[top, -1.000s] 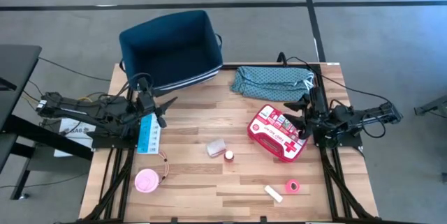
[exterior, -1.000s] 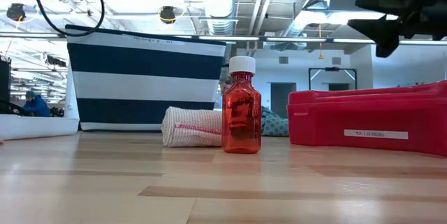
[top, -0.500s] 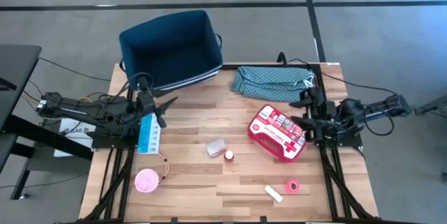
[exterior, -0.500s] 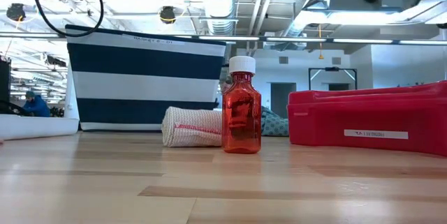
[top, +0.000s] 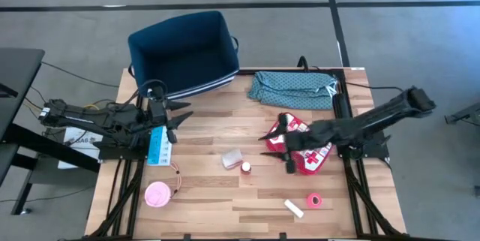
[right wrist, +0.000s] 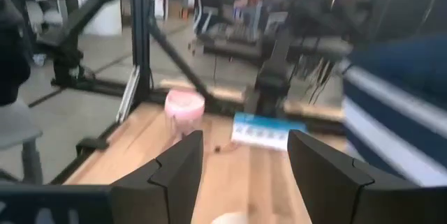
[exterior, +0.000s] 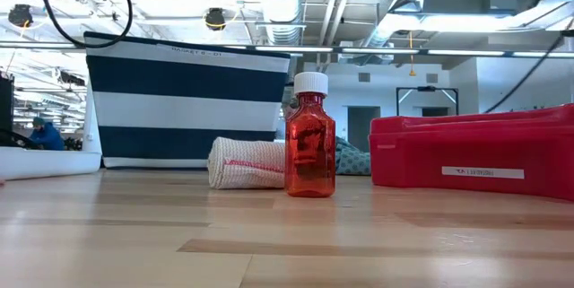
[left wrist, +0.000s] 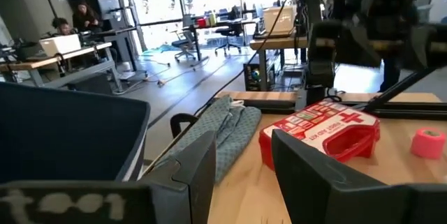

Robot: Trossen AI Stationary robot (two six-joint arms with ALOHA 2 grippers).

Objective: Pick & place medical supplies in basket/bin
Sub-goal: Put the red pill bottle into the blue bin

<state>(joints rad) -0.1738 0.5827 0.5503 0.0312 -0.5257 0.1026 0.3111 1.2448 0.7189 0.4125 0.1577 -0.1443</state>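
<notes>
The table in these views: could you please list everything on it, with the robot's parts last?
Bin: one, navy, far left corner.
Cloth: one, teal, far edge, right of bin.
First-aid pouch: one, red, right of centre.
Flat box: one, light blue, left side.
Tub: one, pink, near left.
Packet: one, pale, centre.
Bottle: one, red, white cap, beside packet.
Tape roll: one, pink, near right.
Tube: one, white, beside tape roll.
Left tool: open, over the left side.
Right tool: open, over the pouch's left end.
</notes>
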